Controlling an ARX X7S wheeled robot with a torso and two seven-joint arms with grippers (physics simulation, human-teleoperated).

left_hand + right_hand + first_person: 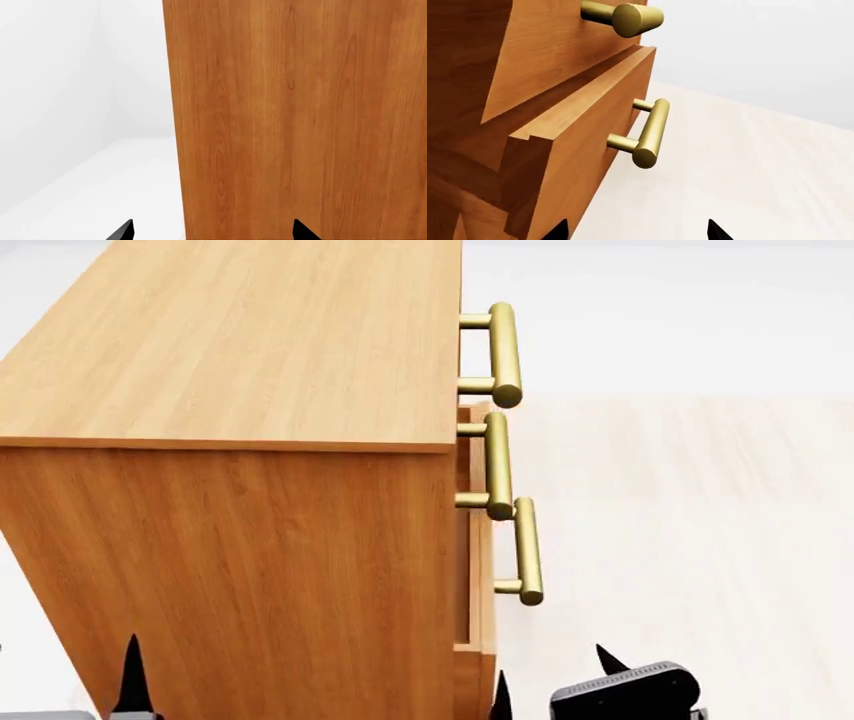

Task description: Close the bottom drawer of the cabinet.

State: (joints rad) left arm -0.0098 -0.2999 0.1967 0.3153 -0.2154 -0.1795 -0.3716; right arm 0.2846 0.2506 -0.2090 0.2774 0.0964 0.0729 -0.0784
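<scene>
The cabinet (pixel 240 540) is a big orange-brown wood box, seen from its side in the head view, with three brass bar handles on its front at the right. The bottom drawer (pixel 483 640) sticks out a little past the two above it; its handle (pixel 529 550) is the lowest. In the right wrist view the bottom drawer (pixel 587 165) juts out with its handle (pixel 650 132). My right gripper (pixel 637 229) is open and empty, low in front of that drawer, apart from it (pixel 554 672). My left gripper (pixel 213 229) is open and faces the cabinet's side wall (pixel 300 115).
Pale wood floor (pixel 694 520) lies in front of the cabinet, and a white wall (pixel 67 75) stands behind it. The middle drawer's handle (pixel 627 17) hangs just above the bottom drawer.
</scene>
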